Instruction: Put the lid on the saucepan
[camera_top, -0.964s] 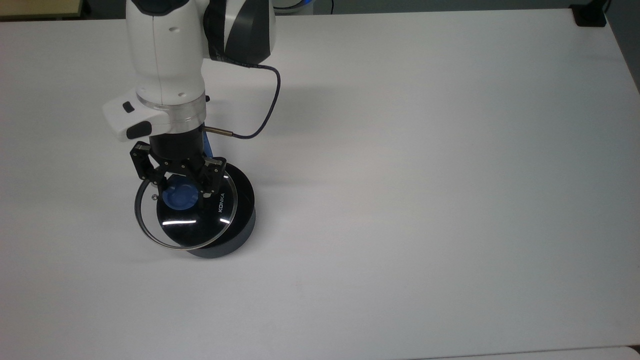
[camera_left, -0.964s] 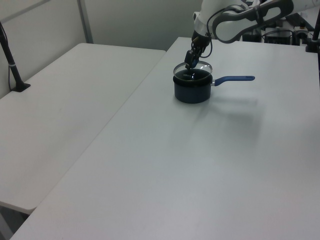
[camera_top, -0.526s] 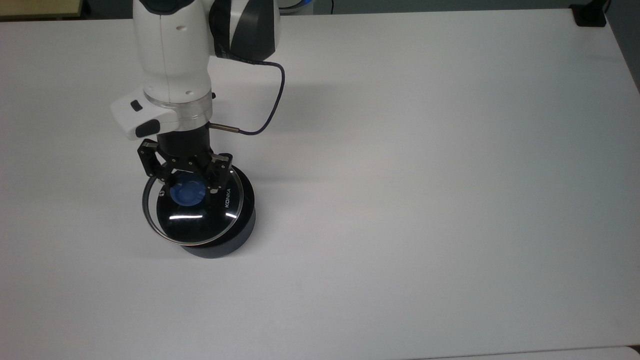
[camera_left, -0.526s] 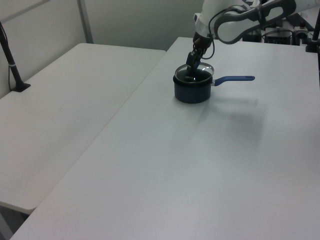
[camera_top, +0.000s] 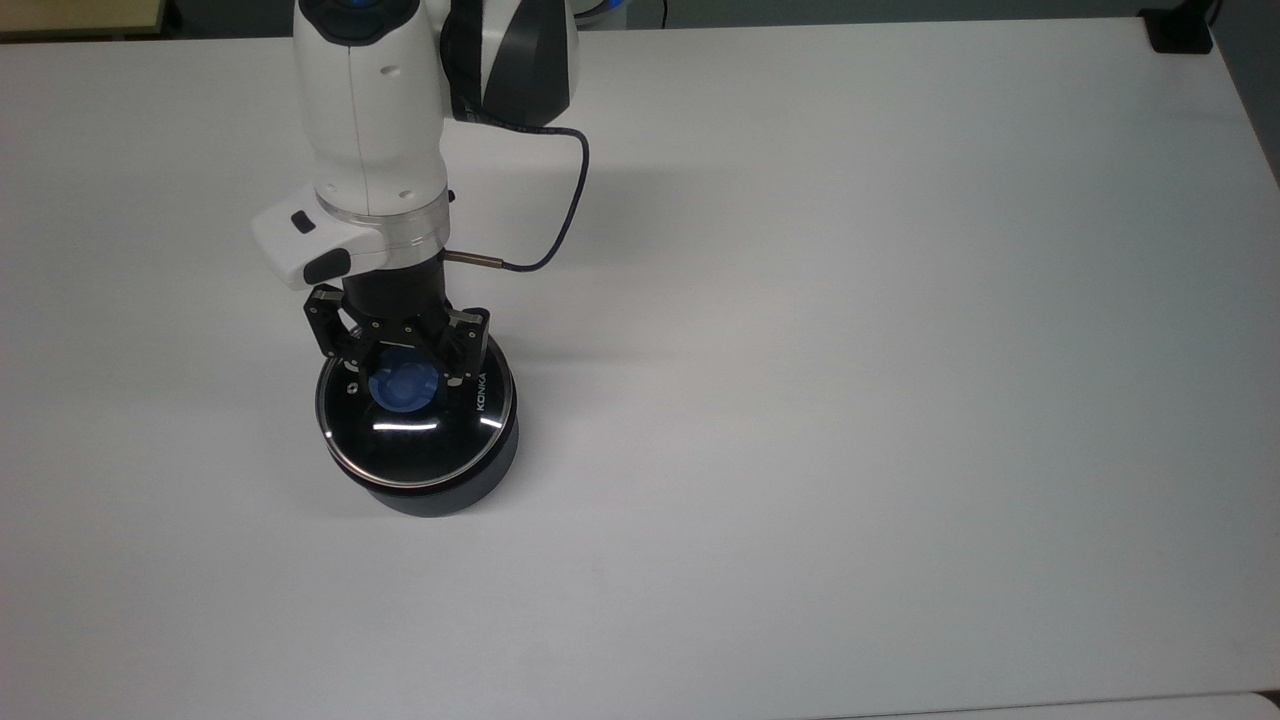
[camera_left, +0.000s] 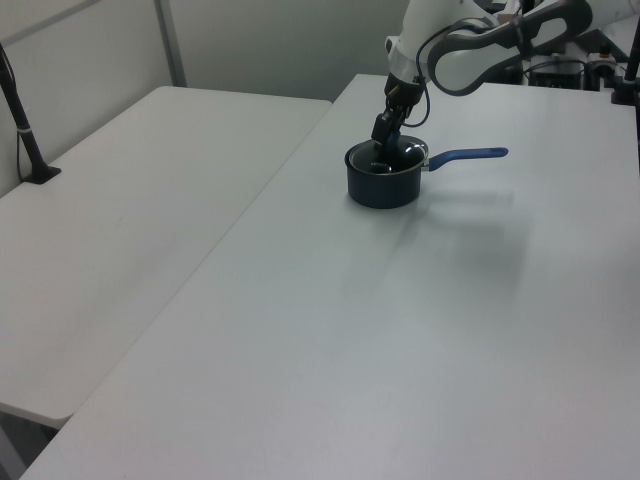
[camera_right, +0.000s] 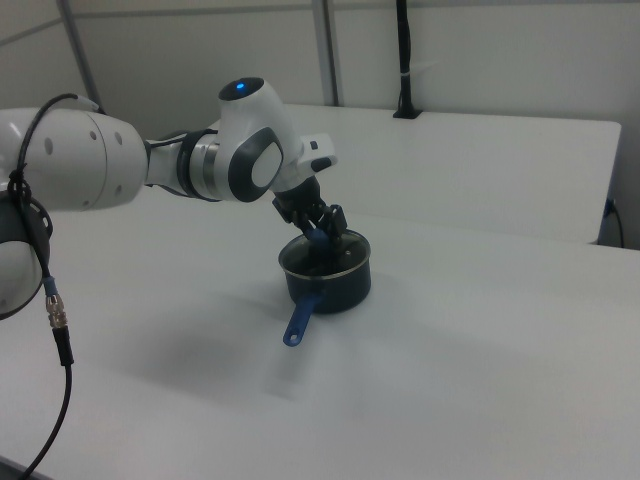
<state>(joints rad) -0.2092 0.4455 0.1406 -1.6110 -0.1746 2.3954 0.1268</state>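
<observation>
Lid (camera_top: 420, 440) lies over the mouth of the saucepan (camera_top: 470, 480), metal rim close to concentric with the pan wall in the top view; whether fully seated all round, cannot tell; gripper (camera_top: 402, 368) directly above the pan's centre, fingers (camera_top: 462, 362) pinching the blue knob (camera_top: 402, 388) from either side; "KONKA" print on the glass sits toward the top view's right of the knob; pan's long blue handle (camera_left: 468, 154) runs out to the left view's right, and in the right view (camera_right: 300, 318) it points down toward the camera; pan stands on the white desk (camera_top: 850, 350).

Handling, as judgement: glass lid rigid, smooth, breakable; moderate weight for its width; rim likely to chip or clatter if dropped onto metal; knob the only sensible hold, central and balanced, though round and probably slick, so a firm squeeze needed; pan itself stiff and stable on its flat base.

Task looks nearly done; release and lift straight up remain.
</observation>
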